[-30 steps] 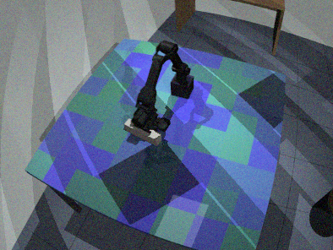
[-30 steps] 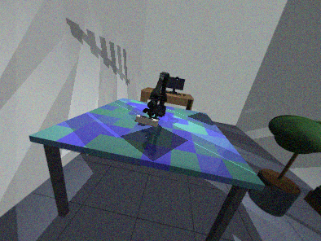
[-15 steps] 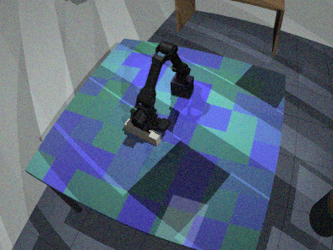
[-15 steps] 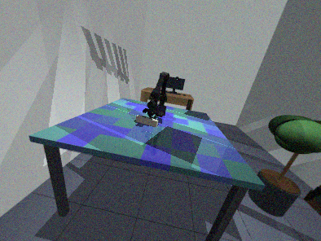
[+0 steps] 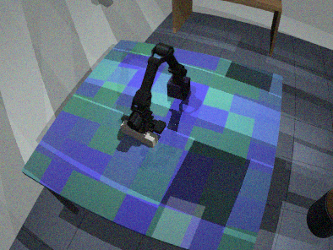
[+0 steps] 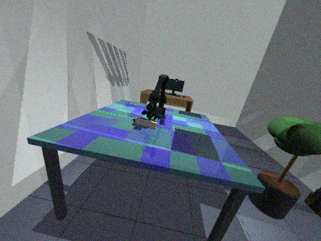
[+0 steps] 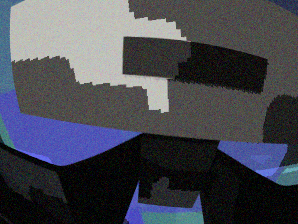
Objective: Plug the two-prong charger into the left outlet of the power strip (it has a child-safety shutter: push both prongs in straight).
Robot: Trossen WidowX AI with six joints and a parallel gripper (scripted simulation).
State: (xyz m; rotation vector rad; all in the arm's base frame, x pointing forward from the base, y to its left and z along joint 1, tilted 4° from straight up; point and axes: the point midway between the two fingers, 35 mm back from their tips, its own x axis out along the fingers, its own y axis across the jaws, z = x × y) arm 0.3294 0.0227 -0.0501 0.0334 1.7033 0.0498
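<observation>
Count: one arm [image 5: 145, 84], one gripper [image 5: 144, 123], one power strip [image 5: 137, 134], one charger [image 7: 174, 163], one table [image 5: 220, 177]. Gripper clamped on the charger, directly over the strip near table centre. Charger mostly hidden by the dark fingers in the wrist view, only a dark block showing; prongs not visible. In the top and exterior views charger can't be separated from the gripper. Strip's long axis runs roughly left-right across the wrist view, one dark slot [image 7: 196, 63] visible; right end cut off. Which outlet sits under the charger: cannot tell. Charger's pointing direction: cannot tell.
</observation>
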